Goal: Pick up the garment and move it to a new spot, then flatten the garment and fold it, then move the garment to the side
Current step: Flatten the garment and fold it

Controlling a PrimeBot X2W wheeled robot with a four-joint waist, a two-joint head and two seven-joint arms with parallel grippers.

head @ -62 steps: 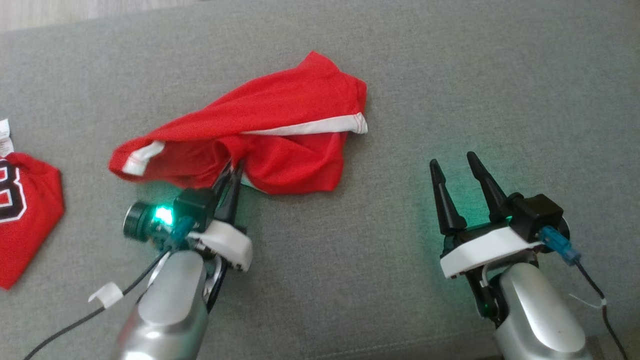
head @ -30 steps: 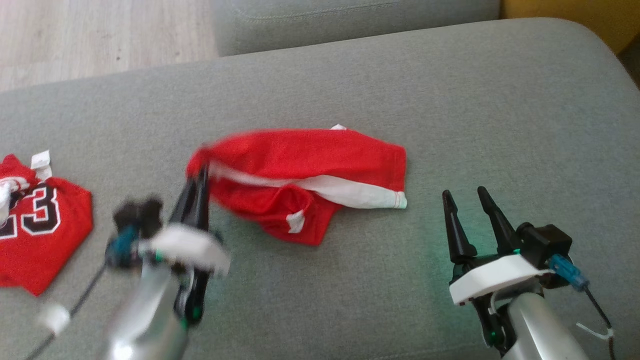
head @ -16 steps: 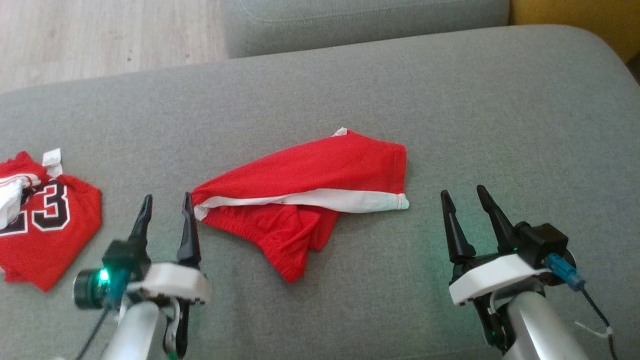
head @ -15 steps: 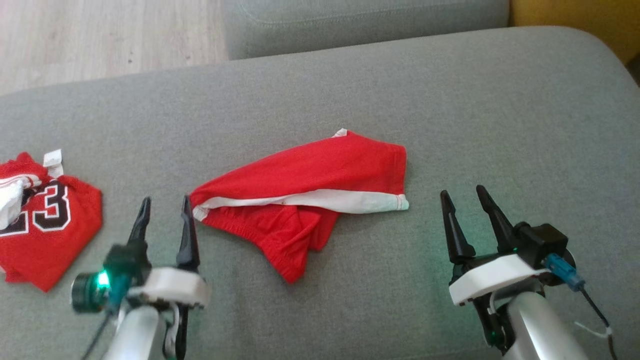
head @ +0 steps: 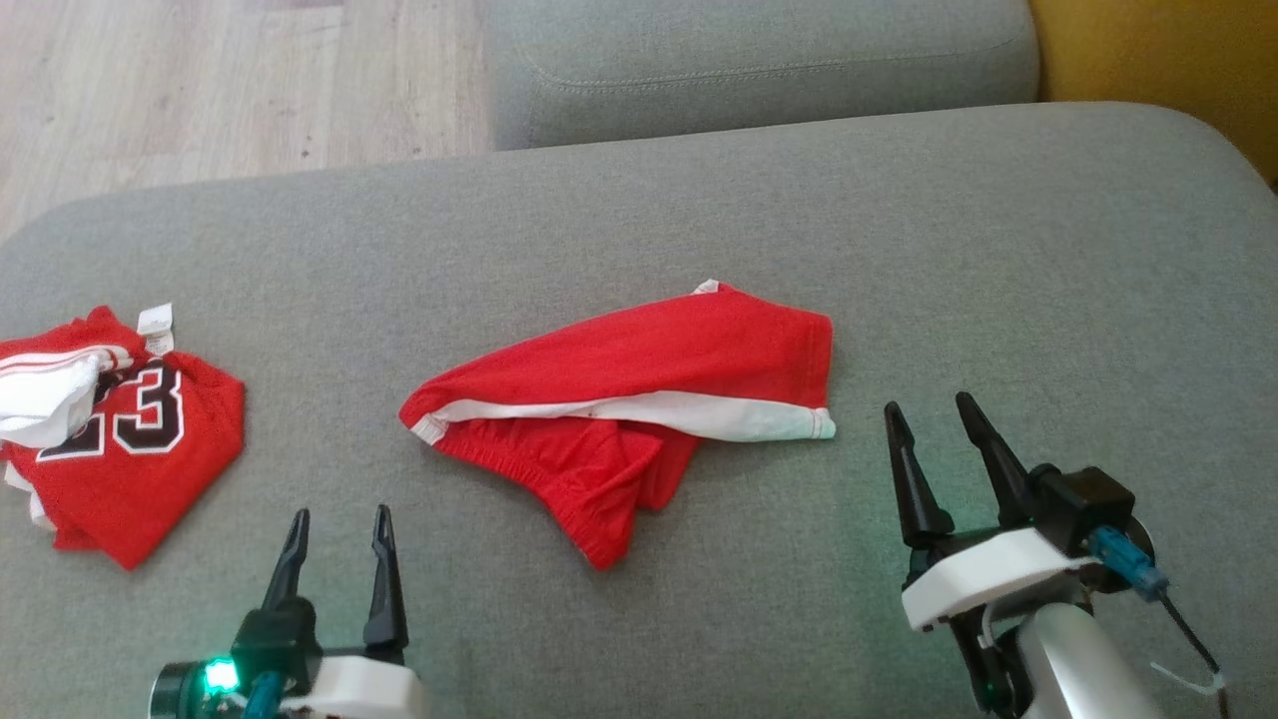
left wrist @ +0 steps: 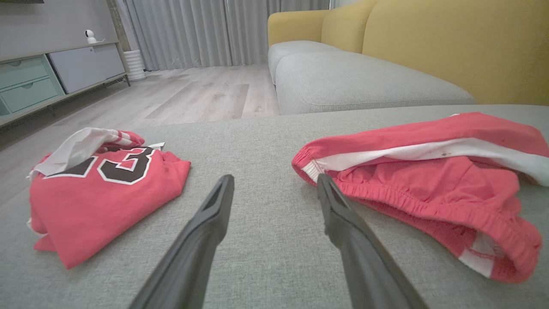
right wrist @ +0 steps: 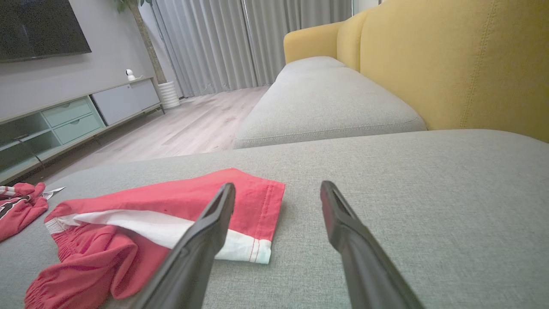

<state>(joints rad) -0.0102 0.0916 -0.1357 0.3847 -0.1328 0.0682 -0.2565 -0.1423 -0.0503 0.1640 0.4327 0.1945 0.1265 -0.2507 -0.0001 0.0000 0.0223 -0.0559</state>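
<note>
The garment (head: 639, 399) is a pair of red shorts with a white side stripe, lying crumpled in the middle of the grey sofa cushion (head: 699, 200). In the left wrist view the garment (left wrist: 429, 171) lies to the right of my fingers, its elastic waistband nearest. In the right wrist view the garment (right wrist: 171, 214) lies to the left, partly behind my left finger. My left gripper (head: 339, 524) is open and empty, a short way in front of and left of the shorts. My right gripper (head: 929, 414) is open and empty, just right of the shorts' white hem.
A folded red jersey (head: 120, 429) with a black number lies at the cushion's left end, also the jersey (left wrist: 98, 189). A second grey cushion (head: 759, 60) and wooden floor (head: 200, 90) lie beyond the far edge. A yellow sofa back (right wrist: 463, 60) rises on the right.
My left gripper opened, let go of the shorts and drew back toward me. The shorts dropped and now lie still. The head camera tilted, shifting the picture. The right gripper stayed put.
</note>
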